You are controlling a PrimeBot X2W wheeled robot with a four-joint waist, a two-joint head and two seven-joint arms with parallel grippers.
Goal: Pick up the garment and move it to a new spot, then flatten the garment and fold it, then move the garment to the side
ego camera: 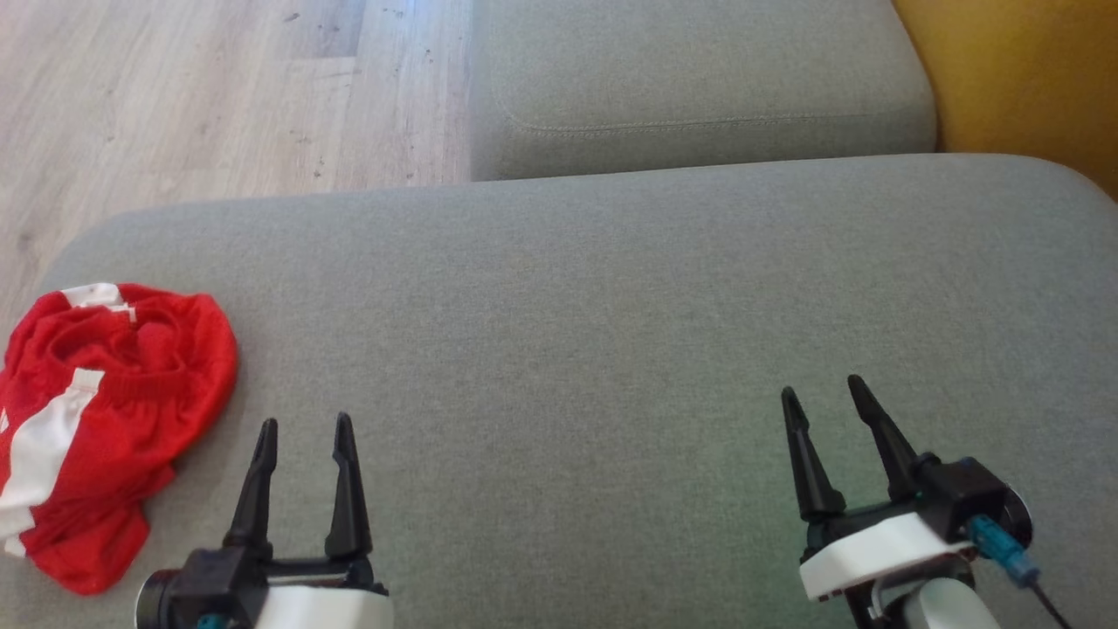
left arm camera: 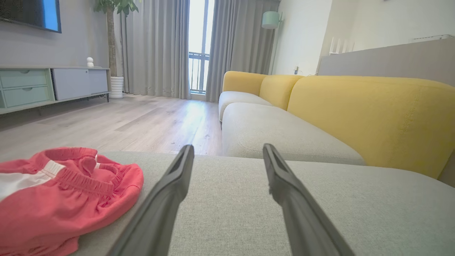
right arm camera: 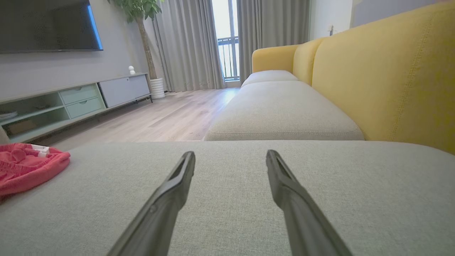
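Head view: a crumpled red-and-white garment (ego camera: 113, 411) is lying at the near left corner of the grey cushion (ego camera: 568, 297)
Left gripper (ego camera: 306, 419): hovering just right of the garment, fingers spread, holding nothing
Right gripper (ego camera: 821, 384): hanging well apart on the right, fingers spread and empty
Long axis: the heap is running near-to-far along the cushion's left edge
Coming move: the nearer left arm is probably the one reaching leftward

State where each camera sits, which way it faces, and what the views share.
Head view: on the head, looking down at the grey cushion; left gripper and right gripper show.
Left wrist view: low over the cushion, facing the curtains; the left fingers show.
Right wrist view: same heading; the right fingers show.
Shared: the red garment, at left in all three.
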